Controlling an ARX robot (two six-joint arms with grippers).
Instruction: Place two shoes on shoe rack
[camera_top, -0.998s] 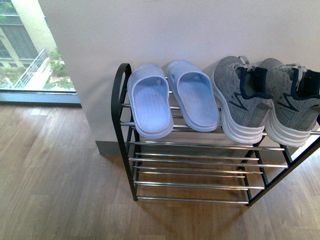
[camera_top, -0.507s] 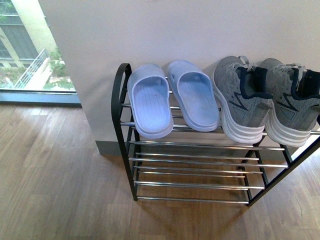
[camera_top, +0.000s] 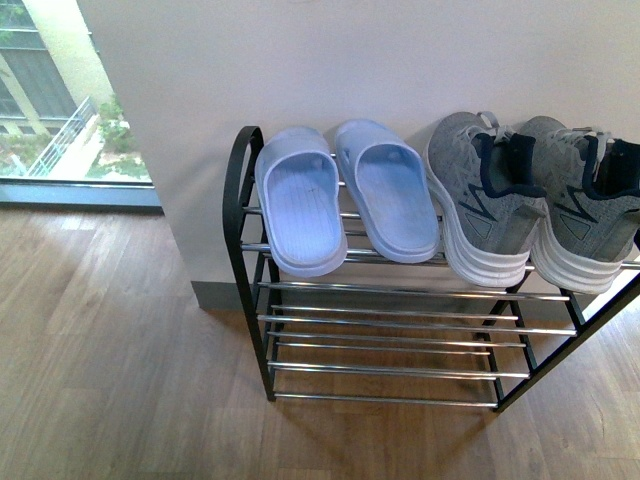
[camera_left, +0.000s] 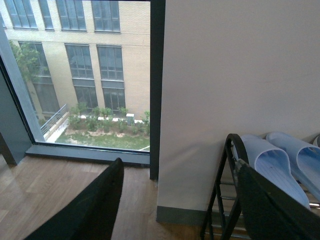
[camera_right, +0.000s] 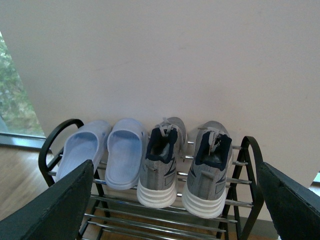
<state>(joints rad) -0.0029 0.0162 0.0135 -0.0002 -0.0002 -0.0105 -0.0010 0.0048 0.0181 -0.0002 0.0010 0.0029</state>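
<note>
On the top shelf of the shoe rack (camera_top: 247, 205), in the middle of the front view, the two light blue slippers (camera_top: 297, 212) (camera_top: 388, 200) lie side by side, toes toward the wall, just left of a pair of grey sneakers (camera_top: 487, 200). Both wrist views show spread, empty claws: the left gripper (camera_left: 180, 210) and the right gripper (camera_right: 175, 210) hang released, well apart from the shoes.

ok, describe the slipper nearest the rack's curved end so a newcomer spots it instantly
Find the black shoe rack against the white wall; four shoes sit on its top shelf. The slipper is outermost, beside the rounded side. Pale blue and open-backed like its twin, unlike the grey sneakers.
</note>
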